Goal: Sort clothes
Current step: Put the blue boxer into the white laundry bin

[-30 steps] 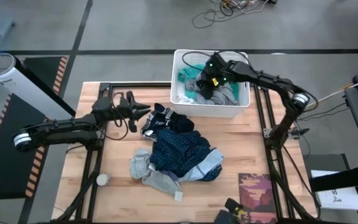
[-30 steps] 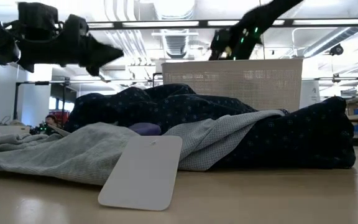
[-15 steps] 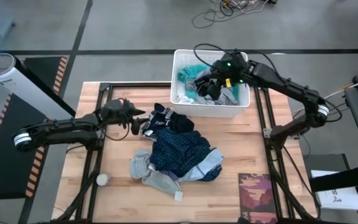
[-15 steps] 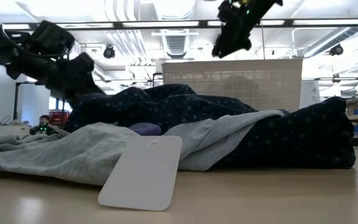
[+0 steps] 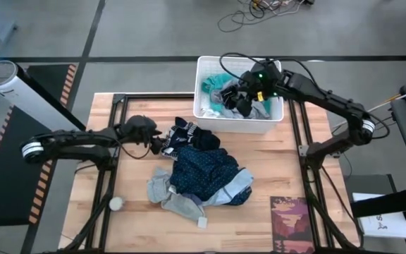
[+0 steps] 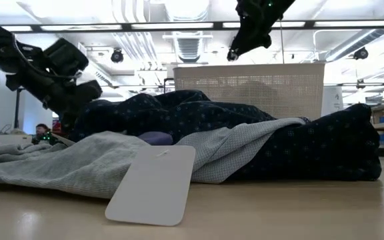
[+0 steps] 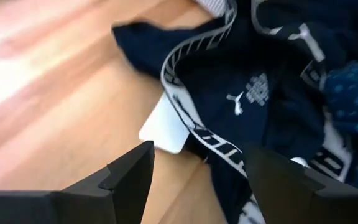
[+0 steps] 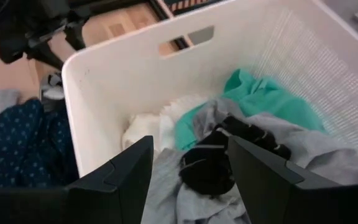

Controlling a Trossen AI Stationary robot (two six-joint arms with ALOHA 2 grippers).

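A navy garment with white print (image 5: 189, 135) lies on the table against a dark blue dotted garment (image 5: 206, 173) and a grey one (image 5: 178, 201). My left gripper (image 5: 159, 143) is open, tipped down at the navy garment's left edge; its fingers stand either side of the white-lettered band (image 7: 197, 134), with no touch showing. My right gripper (image 5: 242, 99) hangs open over the white basket (image 5: 240, 127). In the basket a dark striped sock (image 8: 219, 162) rests on grey cloth (image 8: 328, 162), beside teal (image 8: 260, 99) and white (image 8: 145, 130) clothes.
A white tag card (image 5: 202, 222) leans on the grey garment at the pile's near side. A dark red patterned mat (image 5: 294, 219) lies at the near right corner, and a small pale ball (image 5: 116, 203) at the near left. Bare wood shows left of the pile.
My left gripper has come down and toward the near edge onto the navy garment's left edge, tipped downward and opened. My right gripper has risen out of the basket, and the dark sock now lies on the grey cloth there.
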